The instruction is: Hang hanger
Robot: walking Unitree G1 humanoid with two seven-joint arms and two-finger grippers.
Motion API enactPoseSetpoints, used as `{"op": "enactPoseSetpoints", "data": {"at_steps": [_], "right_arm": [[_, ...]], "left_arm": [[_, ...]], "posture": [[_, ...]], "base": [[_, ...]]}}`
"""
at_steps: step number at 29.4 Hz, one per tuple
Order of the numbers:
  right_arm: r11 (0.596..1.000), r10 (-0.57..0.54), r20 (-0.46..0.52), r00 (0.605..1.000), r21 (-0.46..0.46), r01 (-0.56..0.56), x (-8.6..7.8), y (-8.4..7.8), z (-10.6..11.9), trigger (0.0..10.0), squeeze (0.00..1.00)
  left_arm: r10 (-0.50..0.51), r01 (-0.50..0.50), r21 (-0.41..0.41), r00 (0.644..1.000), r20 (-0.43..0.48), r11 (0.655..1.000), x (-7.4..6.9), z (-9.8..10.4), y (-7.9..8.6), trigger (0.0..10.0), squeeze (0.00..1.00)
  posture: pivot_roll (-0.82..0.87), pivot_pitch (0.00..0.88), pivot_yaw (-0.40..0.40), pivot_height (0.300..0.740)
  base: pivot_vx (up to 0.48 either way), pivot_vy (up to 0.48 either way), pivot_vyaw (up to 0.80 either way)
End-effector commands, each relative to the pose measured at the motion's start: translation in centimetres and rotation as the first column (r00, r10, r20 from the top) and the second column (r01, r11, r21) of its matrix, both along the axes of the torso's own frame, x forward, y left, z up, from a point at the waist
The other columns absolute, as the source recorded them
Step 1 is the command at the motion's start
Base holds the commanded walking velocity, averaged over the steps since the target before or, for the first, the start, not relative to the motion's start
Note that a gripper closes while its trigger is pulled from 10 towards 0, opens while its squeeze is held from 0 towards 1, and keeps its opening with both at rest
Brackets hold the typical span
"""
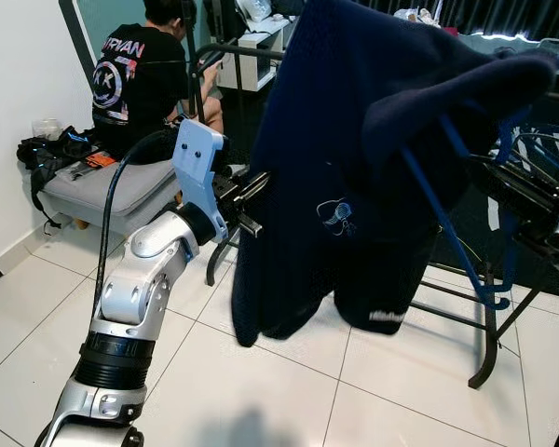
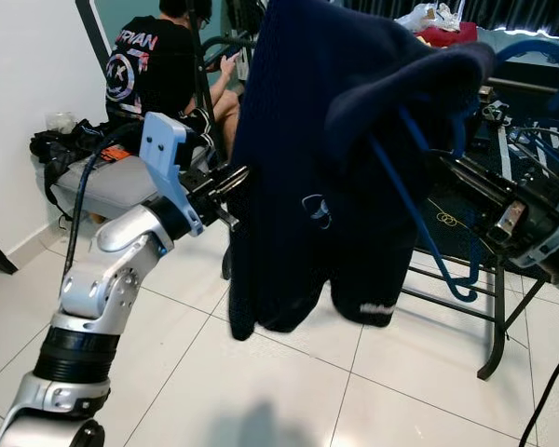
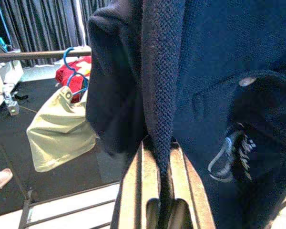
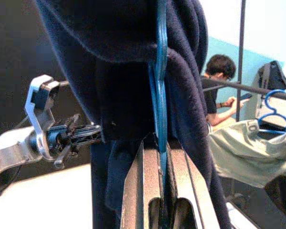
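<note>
A dark navy shirt point(image 1: 354, 140) hangs draped over a blue plastic hanger point(image 1: 447, 228) that is held up in the air in front of me. My right gripper point(image 2: 452, 172) comes in from the right and is shut on the blue hanger point(image 4: 160, 95), whose strut runs between its fingers. My left gripper point(image 1: 259, 191) reaches in from the left and is shut on the shirt's edge point(image 3: 159, 86), a fold of knit cloth pinched between its fingers point(image 3: 181, 176). The hanger's hook point(image 2: 540, 47) curves up at the top right, beside the black clothes rack point(image 1: 489, 345).
A rail point(image 4: 257, 88) holds another blue hanger point(image 3: 71, 62) with a pale green garment point(image 3: 62, 129); something red point(image 3: 76, 78) lies behind. A person point(image 1: 140, 74) in a black shirt sits on a grey cushion point(image 1: 102, 191) at the back left. White tile floor point(image 1: 261, 382) lies below.
</note>
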State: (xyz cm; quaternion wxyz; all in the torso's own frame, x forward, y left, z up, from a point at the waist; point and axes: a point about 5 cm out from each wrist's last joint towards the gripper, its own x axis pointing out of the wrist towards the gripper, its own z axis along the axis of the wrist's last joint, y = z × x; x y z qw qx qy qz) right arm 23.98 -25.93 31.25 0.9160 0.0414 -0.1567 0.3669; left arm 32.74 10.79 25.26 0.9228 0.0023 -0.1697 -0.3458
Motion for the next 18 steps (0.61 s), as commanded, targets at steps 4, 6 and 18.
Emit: {"op": "enactPoseSetpoints", "data": {"at_steps": [4, 6, 18], "right_arm": [[0.994, -0.083, 0.058, 0.995, 0.072, 0.078, 0.4, -0.9, 1.4, 10.0, 0.0], [0.988, -0.122, 0.051, 0.991, 0.102, 0.116, 0.8, -1.4, 1.5, 10.0, 0.0], [0.964, -0.231, -0.091, 0.969, 0.114, 0.241, 2.4, -2.3, -0.9, 10.0, 0.0]], "left_arm": [[-0.027, 0.027, 0.018, 1.0, -0.003, 0.999, -0.6, -0.4, 0.5, 0.0, 0.0], [-0.067, 0.067, 0.014, 0.998, -0.006, 0.998, -1.0, -0.4, 0.3, 0.0, 0.0], [-0.387, 0.387, 0.007, 0.922, -0.011, 0.922, -4.2, 1.0, 0.6, 0.0, 0.0]], "posture": [[-0.08, 0.061, 0.007, 0.74], [-0.08, 0.06, 0.006, 0.74], [-0.07, 0.062, 0.0, 0.74]], "base": [[0.0, 0.0, 0.0], [0.0, 0.0, 0.0], [0.0, 0.0, 0.0]]}}
